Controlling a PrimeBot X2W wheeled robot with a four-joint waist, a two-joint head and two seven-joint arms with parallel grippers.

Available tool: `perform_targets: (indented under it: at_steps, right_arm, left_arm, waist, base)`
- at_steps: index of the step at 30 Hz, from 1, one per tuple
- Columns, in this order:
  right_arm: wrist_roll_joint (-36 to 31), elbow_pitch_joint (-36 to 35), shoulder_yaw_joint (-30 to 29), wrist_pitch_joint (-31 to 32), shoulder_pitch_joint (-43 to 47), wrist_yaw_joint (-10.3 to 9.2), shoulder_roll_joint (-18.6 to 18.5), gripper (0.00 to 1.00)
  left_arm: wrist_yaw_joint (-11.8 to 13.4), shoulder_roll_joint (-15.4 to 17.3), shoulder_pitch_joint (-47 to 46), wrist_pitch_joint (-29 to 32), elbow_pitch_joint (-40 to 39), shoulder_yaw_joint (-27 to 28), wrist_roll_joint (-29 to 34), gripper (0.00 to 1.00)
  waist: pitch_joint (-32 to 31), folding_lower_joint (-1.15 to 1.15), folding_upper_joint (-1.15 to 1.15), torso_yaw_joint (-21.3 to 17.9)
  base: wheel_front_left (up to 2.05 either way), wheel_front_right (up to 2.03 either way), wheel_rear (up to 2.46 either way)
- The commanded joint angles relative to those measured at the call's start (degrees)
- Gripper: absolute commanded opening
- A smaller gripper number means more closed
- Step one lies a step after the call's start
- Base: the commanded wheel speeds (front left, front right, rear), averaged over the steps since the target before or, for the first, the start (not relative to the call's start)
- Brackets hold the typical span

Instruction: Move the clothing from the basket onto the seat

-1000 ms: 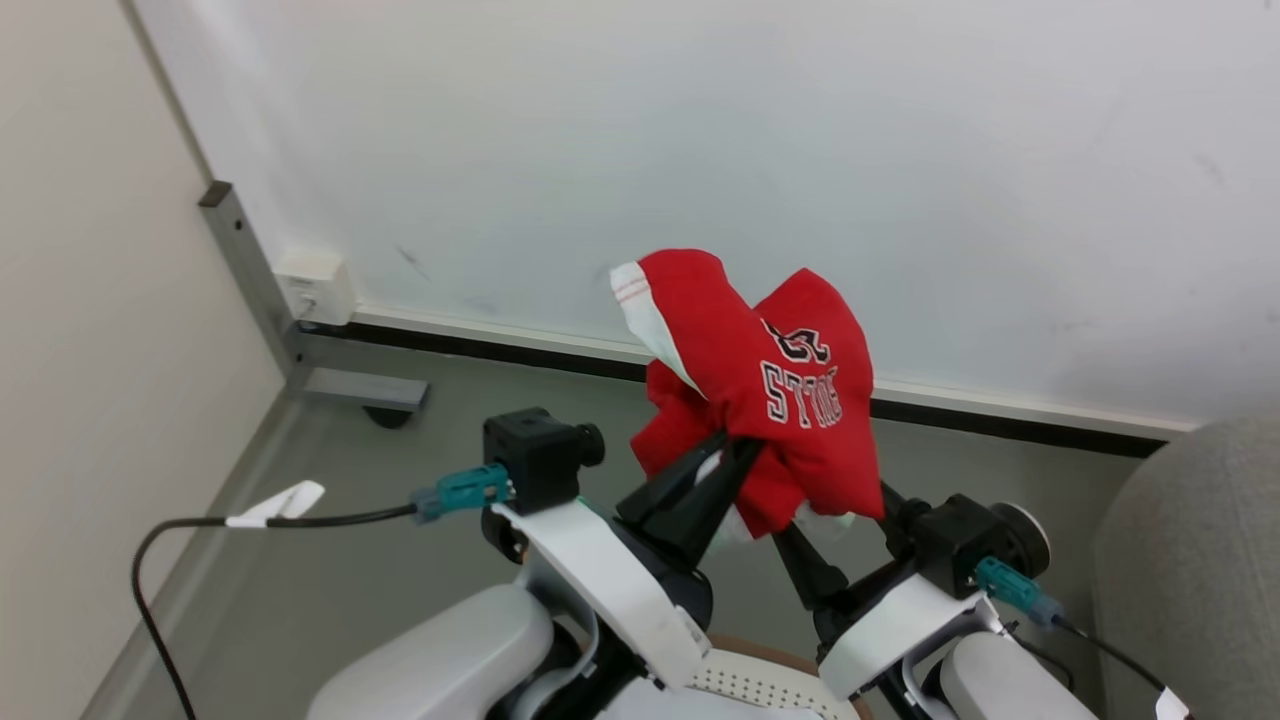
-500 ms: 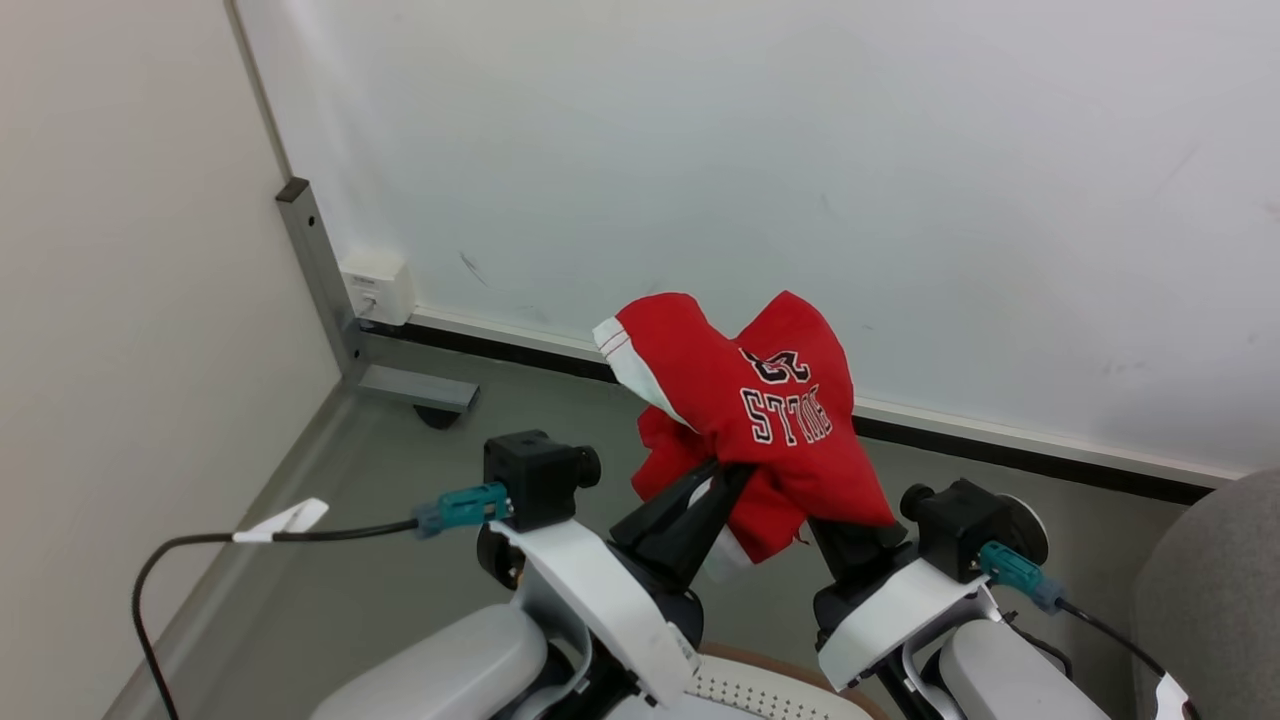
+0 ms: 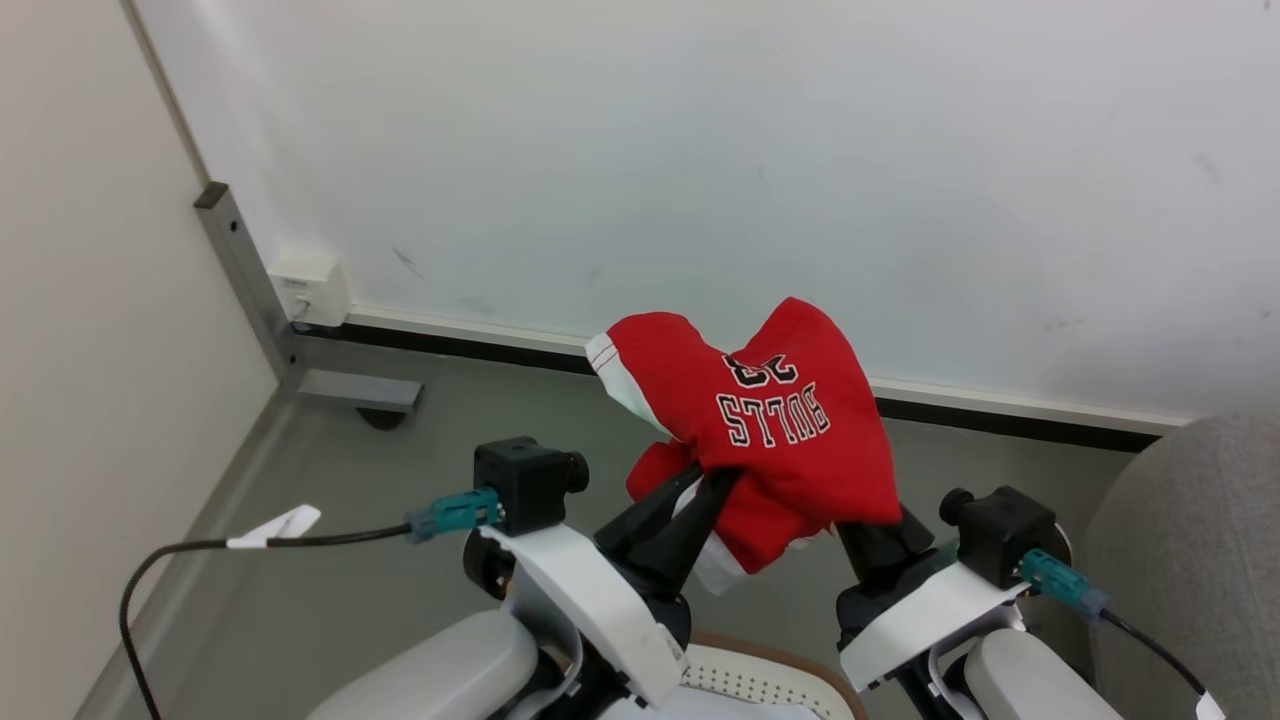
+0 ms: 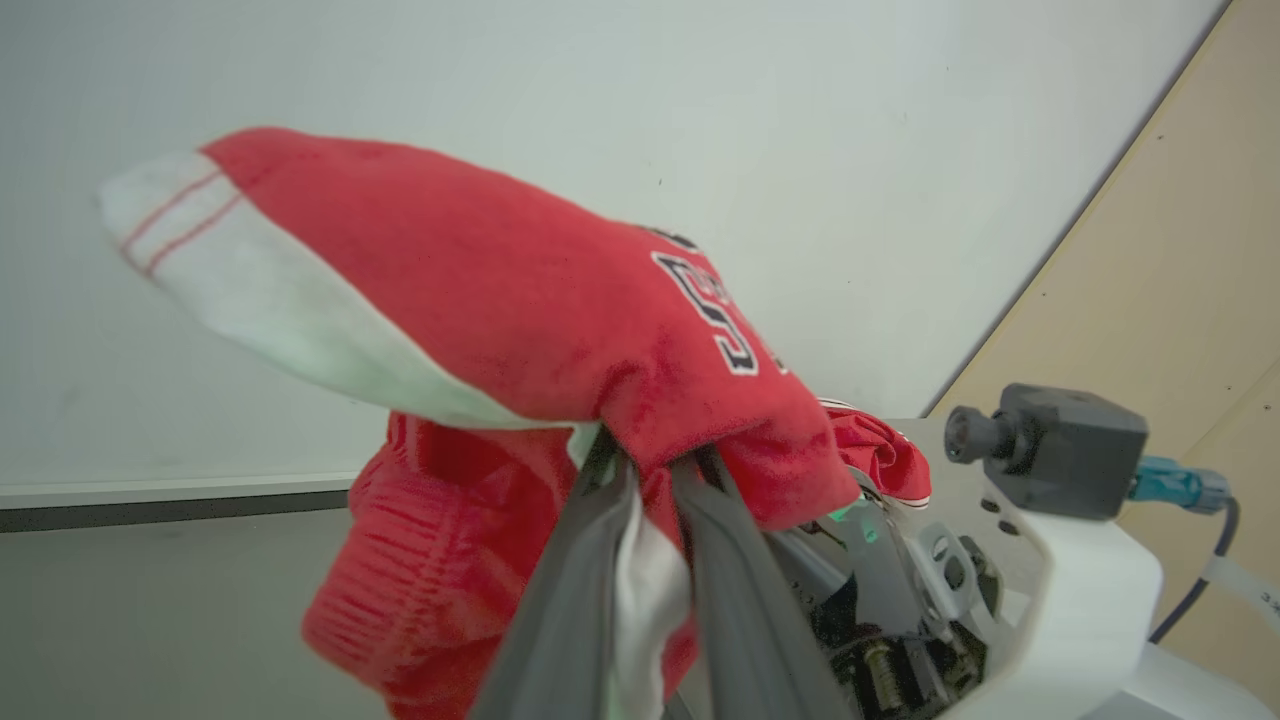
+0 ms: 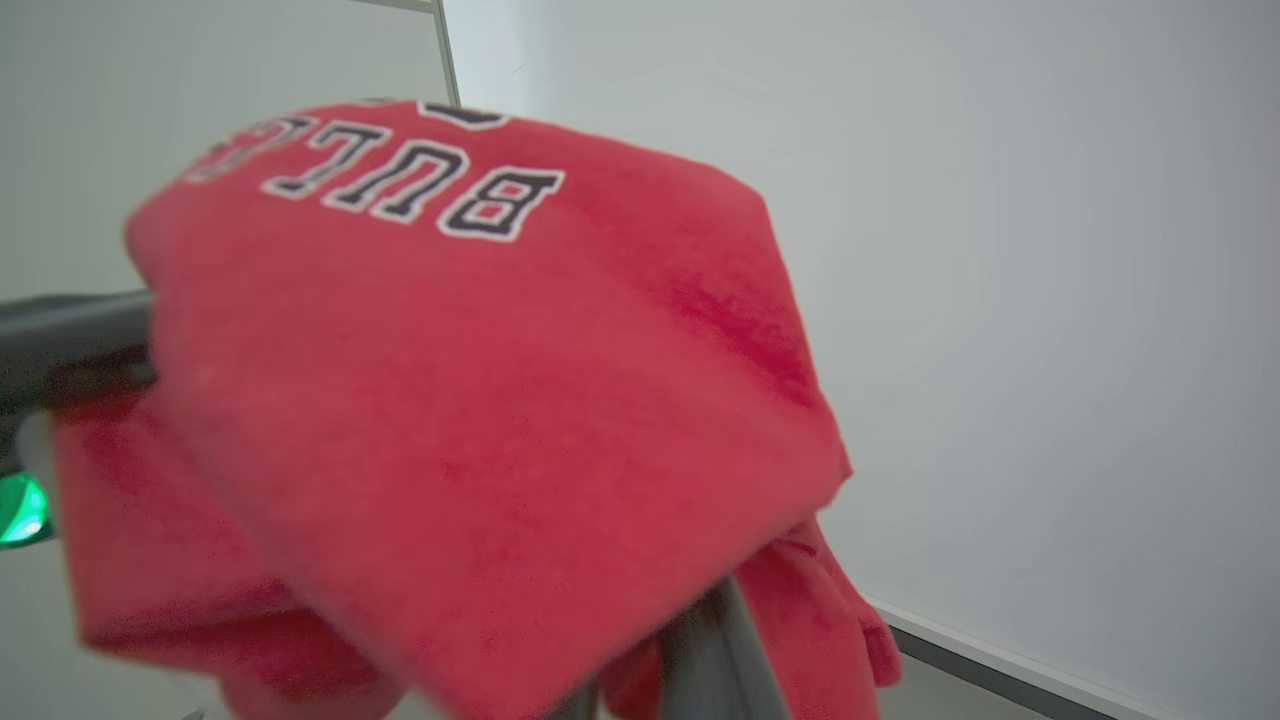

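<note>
1 bright red soft "BULLS 23" sportswear bundle (image 3: 770,430) with white trim, up in the air. 2 grippers under it: left gripper (image 3: 715,480) clamped on the fabric, right gripper (image 3: 872,540) closed with its tips buried under the cloth. 1 off-white perforated plastic basket (image 3: 790,660) low between the arms. 1 light-grey fabric seat (image 3: 1190,520) at right.

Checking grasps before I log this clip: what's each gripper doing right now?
Left gripper: closed on the clothing, pinching its white trim.
Right gripper: closed, buried under the clothing; whether it grips cloth is hidden.
</note>
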Motion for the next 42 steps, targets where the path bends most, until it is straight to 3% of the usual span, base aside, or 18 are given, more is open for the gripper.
perform_targets:
  at_steps: [1, 2, 12, 22, 32, 42]
  right_arm:
    - [0.3, -0.5, -0.5, -0.2, 0.3, -0.13, -0.7, 0.00]
    - [0.3, -0.7, -0.9, -0.2, 0.2, -0.13, -0.7, 0.00]
    - [-0.1, -4.3, -6.2, -0.2, 0.2, -0.13, -1.7, 0.00]
    - [-1.6, -8.6, -10.6, -0.2, 3.2, -0.13, -2.9, 0.00]
    - [-2.3, -13.8, -13.5, -0.1, 8.1, -0.13, -3.5, 0.00]
    - [-2.6, -17.7, -16.4, -0.1, 10.8, -0.13, -2.3, 0.00]
  left_arm:
    - [0.1, 0.3, 0.9, 0.0, 0.0, 0.1, -0.2, 0.69]
    - [0.1, 0.3, 0.9, 0.2, 0.0, -0.1, -0.2, 1.00]
    - [-0.2, 0.9, 1.4, -1.1, -0.3, -0.5, 2.9, 1.00]
    - [-2.8, -0.7, 3.6, -2.6, -1.1, 1.3, 6.8, 1.00]
    - [-3.2, 0.0, 4.4, -2.7, -1.6, 3.5, 12.7, 1.00]
    - [-3.2, 0.1, 3.9, -2.6, -0.4, 2.9, 16.8, 1.00]
  waist:
    - [0.7, 0.00, 0.00, -1.0]
    - [0.9, 0.00, 0.00, -1.6]
    - [3.5, 0.00, 0.00, -9.1]
    - [6.0, 0.00, 0.00, -19.9]
    - [6.9, 0.00, 0.00, -30.9]
    - [7.8, 0.00, 0.00, -36.2]
  base:
    - [0.00, 0.00, 0.00]
    - [0.00, 0.00, 0.00]
    - [0.00, 0.00, 0.00]
    - [0.00, 0.00, 0.00]
    - [0.00, 0.00, 0.00]
    - [0.00, 0.00, 0.00]
